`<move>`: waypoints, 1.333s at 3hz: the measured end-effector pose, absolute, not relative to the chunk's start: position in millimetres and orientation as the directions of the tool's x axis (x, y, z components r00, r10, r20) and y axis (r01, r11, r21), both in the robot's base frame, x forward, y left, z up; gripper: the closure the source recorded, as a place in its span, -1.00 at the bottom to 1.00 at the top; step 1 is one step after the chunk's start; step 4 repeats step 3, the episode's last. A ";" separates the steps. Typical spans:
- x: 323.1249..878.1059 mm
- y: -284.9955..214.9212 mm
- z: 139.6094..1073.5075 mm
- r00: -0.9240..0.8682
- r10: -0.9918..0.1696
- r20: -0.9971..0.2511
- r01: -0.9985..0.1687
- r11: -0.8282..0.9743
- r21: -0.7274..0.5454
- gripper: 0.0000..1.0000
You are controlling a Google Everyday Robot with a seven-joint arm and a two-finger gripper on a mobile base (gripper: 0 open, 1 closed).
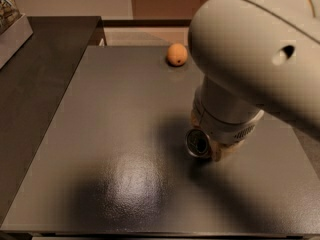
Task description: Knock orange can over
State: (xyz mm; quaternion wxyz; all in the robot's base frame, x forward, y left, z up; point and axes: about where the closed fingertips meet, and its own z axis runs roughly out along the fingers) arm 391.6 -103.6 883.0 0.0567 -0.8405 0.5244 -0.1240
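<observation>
The orange can [201, 144] is at the table's right middle, directly under my arm. Its silver pull-tab top faces the camera and a strip of coppery body shows to its right, so it is tipped well off upright. My gripper is partly hidden behind the arm's pale wrist section [225, 115], which sits right above and against the can. I cannot tell whether the gripper holds the can or only touches it.
A round orange fruit [177, 54] rests near the far edge of the dark grey table [100, 134]. A darker counter [35, 84] adjoins on the left, with a box [11, 24] at its far left corner. My bulky arm [260, 49] hides the table's right side.
</observation>
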 end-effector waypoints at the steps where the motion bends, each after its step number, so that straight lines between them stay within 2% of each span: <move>1: 385.3 -98.4 874.2 0.436 -0.887 0.151 -0.862 -0.460 -0.212 -0.76; 2: 385.3 -96.5 877.2 0.438 -0.886 0.154 -0.859 -0.463 -0.219 -1.00; 4: 385.3 -96.5 877.3 0.438 -0.886 0.154 -0.859 -0.463 -0.219 -1.00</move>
